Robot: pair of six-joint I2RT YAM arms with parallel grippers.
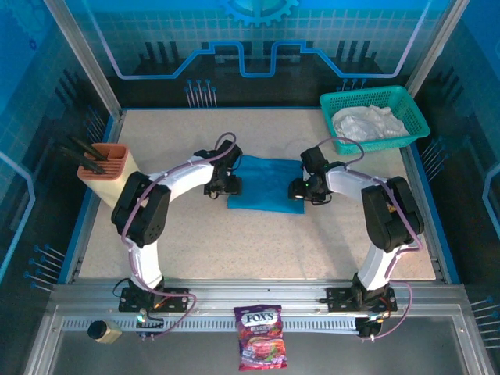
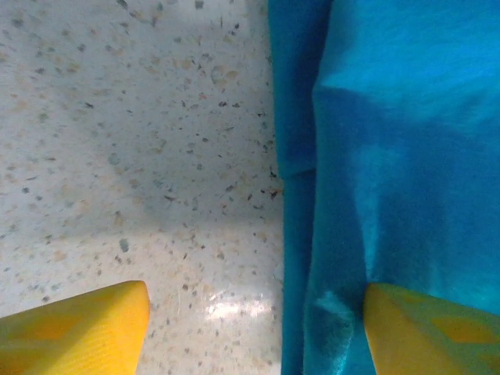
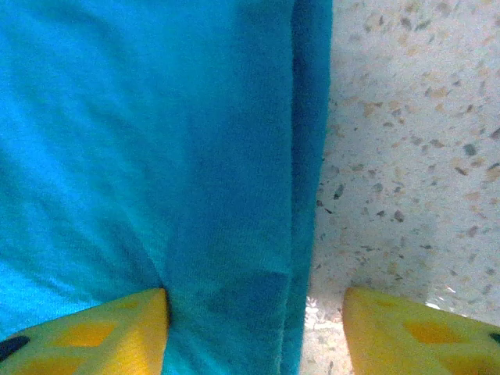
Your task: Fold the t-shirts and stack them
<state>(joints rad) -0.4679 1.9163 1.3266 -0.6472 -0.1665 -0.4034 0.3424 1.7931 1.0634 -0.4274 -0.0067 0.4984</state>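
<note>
The teal-blue t-shirt (image 1: 266, 183) lies folded flat at the middle of the table. My left gripper (image 1: 226, 186) stands open over its left edge. In the left wrist view that gripper (image 2: 254, 328) has one yellow fingertip (image 2: 78, 328) on bare table and the other pressing a dimple into the teal-blue cloth (image 2: 406, 156). My right gripper (image 1: 301, 190) is open astride the right edge. In the right wrist view this gripper (image 3: 254, 332) has one fingertip (image 3: 94, 336) on the shirt (image 3: 156, 141) and the other over the table. The white t-shirt (image 1: 367, 121) lies crumpled in the basket.
A teal-green mesh basket (image 1: 414, 117) sits at the back right corner. An orange holder (image 1: 105, 168) with black tools stands at the left edge. A candy bag (image 1: 262, 336) and a small round object (image 1: 101, 330) lie on the front rail.
</note>
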